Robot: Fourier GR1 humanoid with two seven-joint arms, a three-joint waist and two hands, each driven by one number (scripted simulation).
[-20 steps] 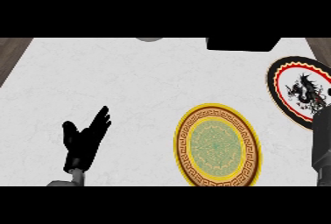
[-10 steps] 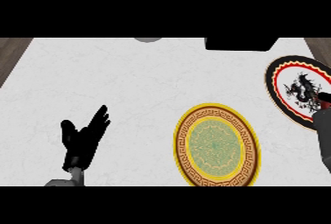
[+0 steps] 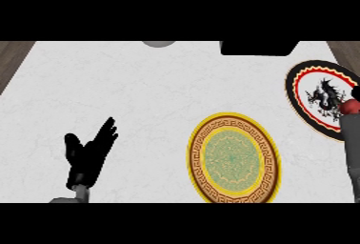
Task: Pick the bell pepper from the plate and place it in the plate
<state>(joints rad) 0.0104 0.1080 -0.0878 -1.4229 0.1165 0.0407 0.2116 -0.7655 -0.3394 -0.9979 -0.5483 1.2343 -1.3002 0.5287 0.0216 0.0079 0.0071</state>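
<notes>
While the right forearm (image 3: pixel 349 143) comes up along the right edge of the head view, the step in hand looks like the pick: reaching to the dragon plate (image 3: pixel 316 97) for the bell pepper (image 3: pixel 349 107). Only a small red patch shows at that plate's lower right rim, right at the top of the forearm, and I take it for the pepper, though too little shows to be sure. The right hand itself cannot be made out there, so I cannot tell whether it is released, clenched, or grasping the pepper.

The gold-rimmed plate (image 3: pixel 233 157), with its green middle, lies on the pale surface (image 3: pixel 141 95) just below and to the left of the dragon plate, the two near each other but apart. Nothing lies on it, so the placing is not yet done.

The left hand (image 3: pixel 88 157) rests well to the left of the gold-rimmed plate, released, fingers straight and pointing up and to the right, holding nothing.

As a judgement: if the pepper is already gripped, the next move calls for lifting it clear of the dragon plate's rim and carrying it down and leftward to the green middle of the gold-rimmed plate. If not, the hand must first close round it. A dark box (image 3: pixel 256 47) and a grey round thing (image 3: pixel 158 44) sit at the far edge, well away.
</notes>
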